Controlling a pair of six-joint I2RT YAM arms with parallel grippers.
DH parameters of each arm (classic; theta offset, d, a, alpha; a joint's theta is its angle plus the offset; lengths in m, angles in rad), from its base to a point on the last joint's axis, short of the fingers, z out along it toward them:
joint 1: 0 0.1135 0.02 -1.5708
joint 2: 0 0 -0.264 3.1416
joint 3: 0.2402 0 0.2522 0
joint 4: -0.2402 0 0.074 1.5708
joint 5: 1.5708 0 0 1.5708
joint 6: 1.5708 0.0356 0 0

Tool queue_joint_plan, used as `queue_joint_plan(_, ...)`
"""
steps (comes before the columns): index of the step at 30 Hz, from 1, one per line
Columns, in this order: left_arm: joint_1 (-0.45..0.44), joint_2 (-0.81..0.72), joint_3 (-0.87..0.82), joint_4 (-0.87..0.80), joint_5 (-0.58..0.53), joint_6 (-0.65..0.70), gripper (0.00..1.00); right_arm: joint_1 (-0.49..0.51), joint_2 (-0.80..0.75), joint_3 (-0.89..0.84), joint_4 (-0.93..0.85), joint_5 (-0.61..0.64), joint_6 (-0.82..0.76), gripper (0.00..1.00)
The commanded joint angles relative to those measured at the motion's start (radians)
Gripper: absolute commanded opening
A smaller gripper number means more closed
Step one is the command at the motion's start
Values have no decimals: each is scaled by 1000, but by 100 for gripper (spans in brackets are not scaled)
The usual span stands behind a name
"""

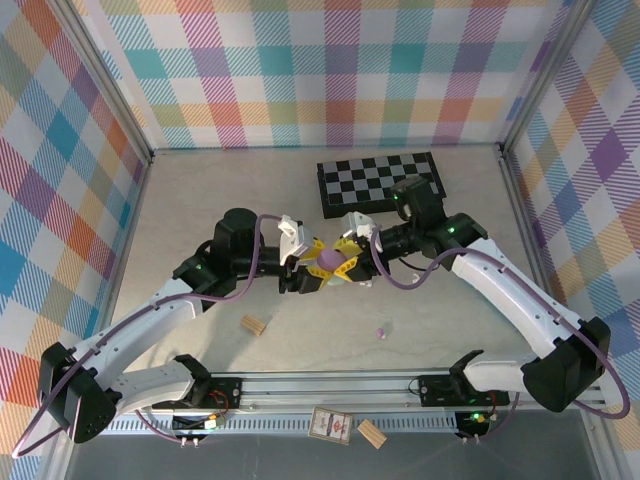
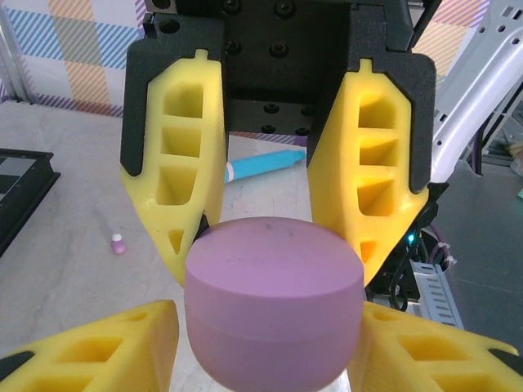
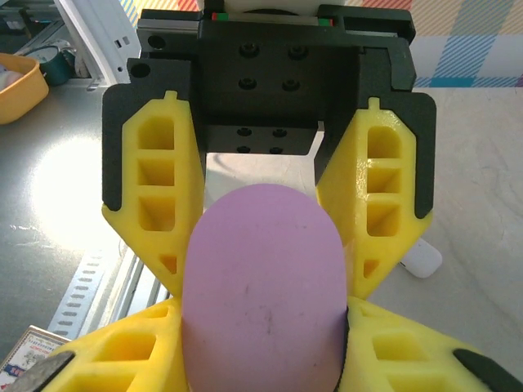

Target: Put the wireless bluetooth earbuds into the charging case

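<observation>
The charging case [image 1: 330,261] is a closed purple pebble held above the table's middle between both grippers. My left gripper [image 1: 320,264] comes in from the left and my right gripper [image 1: 347,262] from the right. In the left wrist view the case [image 2: 274,286] sits between my own yellow fingers [image 2: 98,351], with the right gripper's fingers [image 2: 184,163] flanking it from behind. In the right wrist view the case [image 3: 265,286] is pressed between my fingers [image 3: 425,351]. One purple earbud [image 1: 381,331] lies loose on the table, also seen as a tiny earbud [image 2: 118,243].
A black-and-white checkered board [image 1: 380,183] lies at the back. A tan wooden block [image 1: 255,324] sits front left. A teal marker [image 2: 265,165] lies under the grippers. A card [image 1: 330,425] and another block [image 1: 371,432] rest beyond the front rail.
</observation>
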Motion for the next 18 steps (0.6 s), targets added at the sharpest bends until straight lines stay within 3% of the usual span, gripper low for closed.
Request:
queue_joint_plan(1, -9, -4, 1, 27, 30, -6, 54, -6, -7, -8, 6, -43, -5, 25)
queue_joint_plan(18, -9, -9, 18, -9, 35, 2, 48, -10, 7, -12, -14, -21, -28, 25)
